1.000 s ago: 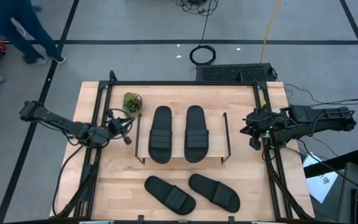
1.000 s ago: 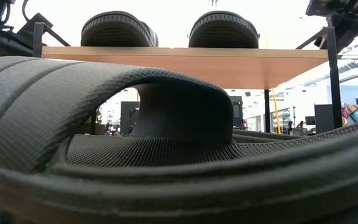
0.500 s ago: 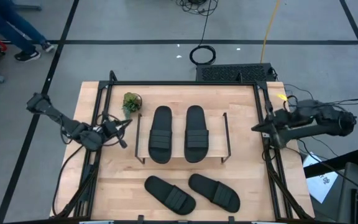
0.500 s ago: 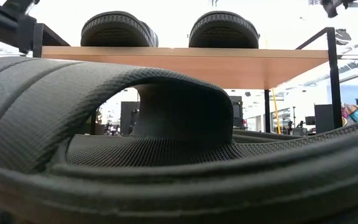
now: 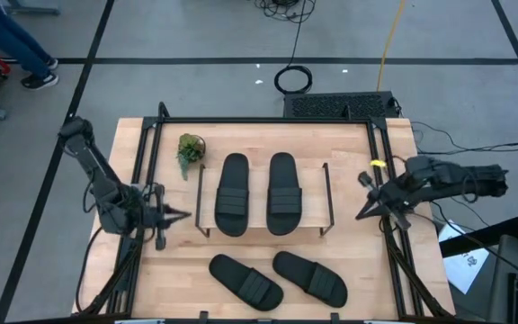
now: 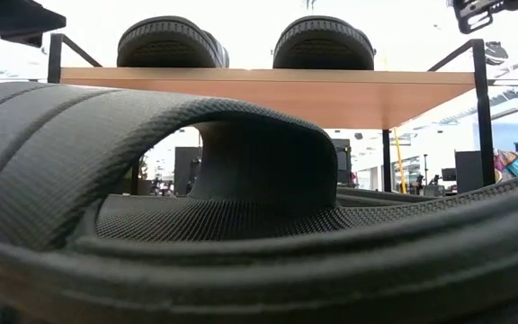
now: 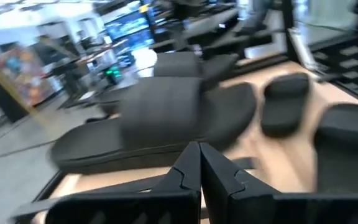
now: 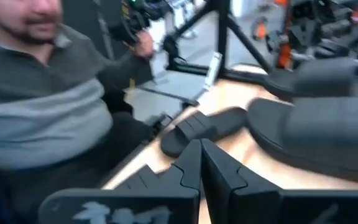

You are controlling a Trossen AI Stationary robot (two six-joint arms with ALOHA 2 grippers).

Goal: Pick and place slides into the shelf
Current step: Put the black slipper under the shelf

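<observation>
A: Slides? 
B: Four matching all-black slide sandals, oval soles, wide ribbed straps. Two of them (image 5: 233, 193) (image 5: 282, 193) lie side by side on the light wood plank top of the low black-wire-framed shelf (image 5: 325, 193). The other two (image 5: 245, 281) (image 5: 310, 277) lie angled on the wooden tabletop (image 5: 358, 279) in front of the shelf, apart from each other.
A: Grippers?
B: Left gripper (image 5: 174, 216) is clenched, empty, just beside the shelf's left wire frame. Right gripper (image 5: 364, 212) is pinched closed too, empty, near the shelf's right frame. Fingers pressed together in both wrist views (image 7: 199, 163) (image 8: 199, 163).
A: Hard to see?
B: Low view is nearly filled by one slide's strap (image 6: 178, 144); the shelf's upper slides show toes only (image 6: 171, 42) (image 6: 323, 41). Wrist views are blurred. A person in a grey top (image 8: 42, 93) is cut off beyond the table. Small green plant (image 5: 190, 148) sits behind the shelf's left corner.
</observation>
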